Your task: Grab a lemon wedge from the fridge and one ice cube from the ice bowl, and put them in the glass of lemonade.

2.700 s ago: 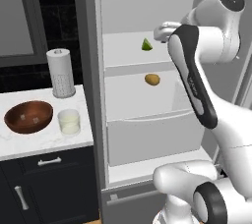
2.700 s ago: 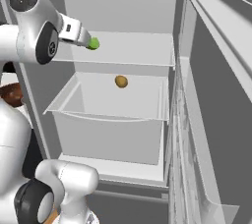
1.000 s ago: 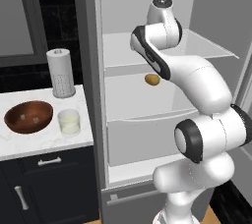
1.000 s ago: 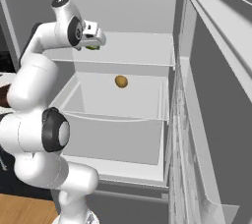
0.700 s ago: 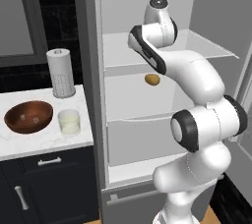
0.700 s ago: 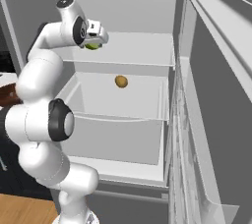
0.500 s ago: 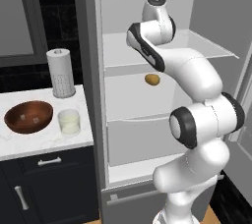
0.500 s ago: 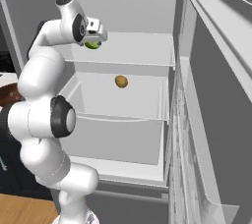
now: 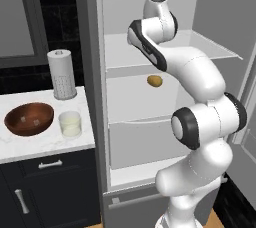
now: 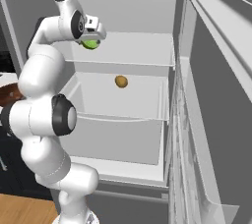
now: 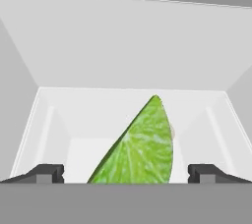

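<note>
One lemon wedge (image 11: 140, 144) inside fridge (image 10: 147, 51)

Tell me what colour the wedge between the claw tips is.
Bright green with a paler centre; the wedge shows best in the hand view.

The wedge (image 11: 140, 144) shows glossy, fibrous green flesh, the fridge (image 9: 125, 57) is smooth matt white inside, the bowl (image 9: 28, 118) looks like polished wood, the glass (image 9: 70, 123) is clear, and the counter (image 9: 35, 144) resembles marble.

Fridge shelf (image 10: 133, 51) — lemon wedge (image 10: 90, 44) on it, counter (image 9: 30, 144) (bowl (image 9: 28, 118), glass (image 9: 70, 124))
</note>
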Robot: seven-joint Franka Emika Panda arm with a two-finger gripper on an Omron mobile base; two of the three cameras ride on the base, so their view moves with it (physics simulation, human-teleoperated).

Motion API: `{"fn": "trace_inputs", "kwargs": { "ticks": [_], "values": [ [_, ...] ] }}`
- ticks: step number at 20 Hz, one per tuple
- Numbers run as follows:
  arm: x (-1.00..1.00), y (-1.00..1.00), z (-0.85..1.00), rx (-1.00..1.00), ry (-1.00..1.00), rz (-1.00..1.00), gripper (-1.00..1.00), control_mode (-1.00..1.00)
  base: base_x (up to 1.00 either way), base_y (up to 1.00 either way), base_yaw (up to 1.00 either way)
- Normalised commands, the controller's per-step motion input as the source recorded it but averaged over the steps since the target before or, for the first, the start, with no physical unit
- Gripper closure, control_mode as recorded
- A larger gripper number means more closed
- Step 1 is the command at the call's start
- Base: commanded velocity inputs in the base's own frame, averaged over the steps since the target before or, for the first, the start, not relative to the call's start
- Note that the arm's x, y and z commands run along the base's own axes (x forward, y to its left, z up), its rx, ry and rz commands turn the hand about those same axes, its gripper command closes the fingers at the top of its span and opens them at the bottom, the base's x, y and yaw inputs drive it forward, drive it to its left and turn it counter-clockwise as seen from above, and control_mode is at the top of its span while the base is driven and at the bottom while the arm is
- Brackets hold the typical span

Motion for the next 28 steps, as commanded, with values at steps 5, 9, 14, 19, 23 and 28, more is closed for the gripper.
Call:
{"fn": "trace_inputs", "kwargs": {
  "ticks": [5, 9, 14, 19, 23, 28],
  "values": [
    [0.3, 0.02, 0.03, 0.0, 0.02, -0.06, -1.0, -1.0, 0.0, 0.0, 0.0],
    [0.4, 0.0, -0.09, 0.0, 0.06, -0.08, -1.0, -1.0, 0.0, 0.0, 0.0],
    [0.0, 0.0, -0.26, 0.02, 0.13, -0.05, -1.0, -1.0, 0.0, 0.0, 0.0],
    [-0.09, 0.0, -0.4, 0.04, 0.06, -0.04, -1.0, -1.0, 0.0, 0.0, 0.0],
    [-0.39, -0.01, -0.38, 0.08, -0.01, -0.01, -1.0, -1.0, 0.0, 0.0, 0.0],
    [-0.19, -0.01, -0.2, 0.08, 0.0, -0.02, 1.0, -1.0, 0.0, 0.0, 0.0]
  ]
}}
